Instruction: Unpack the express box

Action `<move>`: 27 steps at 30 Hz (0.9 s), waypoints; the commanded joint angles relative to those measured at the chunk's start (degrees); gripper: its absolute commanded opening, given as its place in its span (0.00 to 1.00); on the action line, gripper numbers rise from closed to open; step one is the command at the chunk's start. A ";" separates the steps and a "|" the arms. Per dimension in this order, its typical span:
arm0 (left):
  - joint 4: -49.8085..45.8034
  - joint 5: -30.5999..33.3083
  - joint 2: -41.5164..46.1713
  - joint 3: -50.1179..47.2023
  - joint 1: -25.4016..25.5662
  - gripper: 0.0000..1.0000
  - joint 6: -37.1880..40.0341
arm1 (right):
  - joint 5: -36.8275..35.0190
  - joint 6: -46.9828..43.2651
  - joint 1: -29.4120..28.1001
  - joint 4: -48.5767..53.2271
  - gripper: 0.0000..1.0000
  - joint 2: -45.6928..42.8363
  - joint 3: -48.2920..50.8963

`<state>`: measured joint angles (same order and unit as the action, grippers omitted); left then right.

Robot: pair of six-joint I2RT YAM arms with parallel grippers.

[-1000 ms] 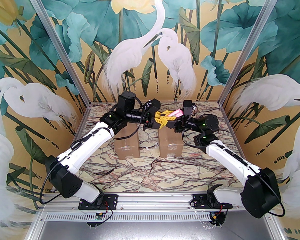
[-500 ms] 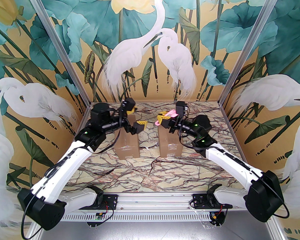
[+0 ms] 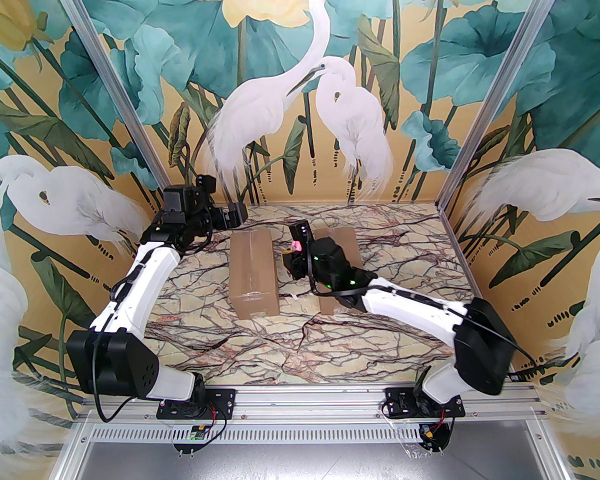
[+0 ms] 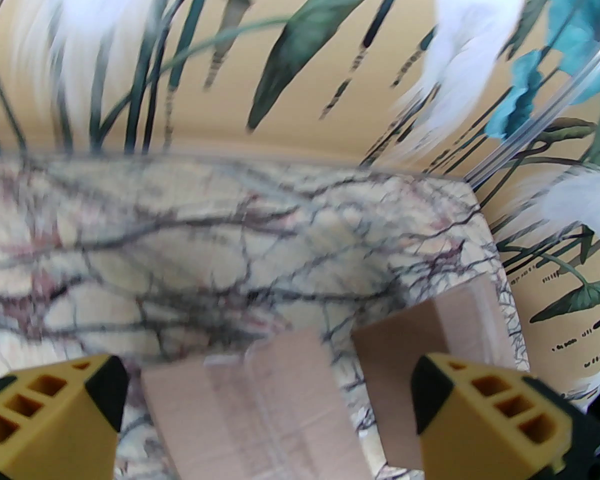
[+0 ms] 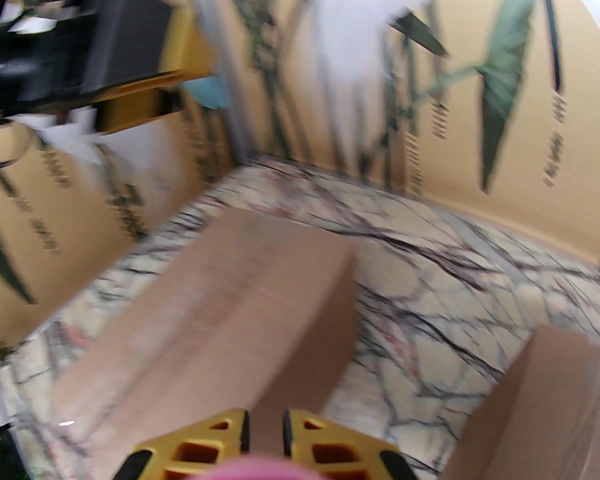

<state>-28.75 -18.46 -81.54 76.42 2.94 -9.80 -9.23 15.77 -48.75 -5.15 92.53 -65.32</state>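
Pink item gripped, right jaws; overhead sharper.

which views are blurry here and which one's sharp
Top external: sharp and evenly lit, left box and right box crisp. Left wrist: wall and table motion-blurred, yellow fingers clearer. Right wrist: smeared throughout, pink object at the bottom edge out of focus.

A: What was seen below?
B: A veined marble-patterned tabletop was seen, edged at 6 o'clock by an aluminium rail.
A: And around it?
B: Walls painted with white egrets and teal leaves were seen at 12, 9 and 3 o'clock, joined by slanting metal posts.
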 commanded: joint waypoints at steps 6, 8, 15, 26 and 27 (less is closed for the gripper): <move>-3.94 -0.31 13.35 -14.01 -0.13 0.99 -5.69 | -13.85 5.27 -0.12 6.18 0.00 12.64 -13.03; -4.37 -1.54 14.70 -16.35 -0.13 1.00 -7.07 | -17.42 8.37 -0.12 10.48 0.00 15.49 -16.49; -4.67 -7.83 15.61 -22.24 -0.13 0.99 -9.62 | -24.00 11.76 0.05 14.65 0.00 19.33 -18.50; -3.42 -13.86 19.77 -29.07 1.13 0.99 -14.53 | -31.53 10.16 1.55 21.45 0.00 20.76 -19.49; -3.40 -14.12 20.07 -29.48 1.67 0.99 -14.86 | -31.59 9.98 1.71 21.65 0.00 20.76 -19.41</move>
<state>-32.77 -29.54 -63.16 48.01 3.46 -22.39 -37.17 25.45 -47.53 13.43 112.25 -83.55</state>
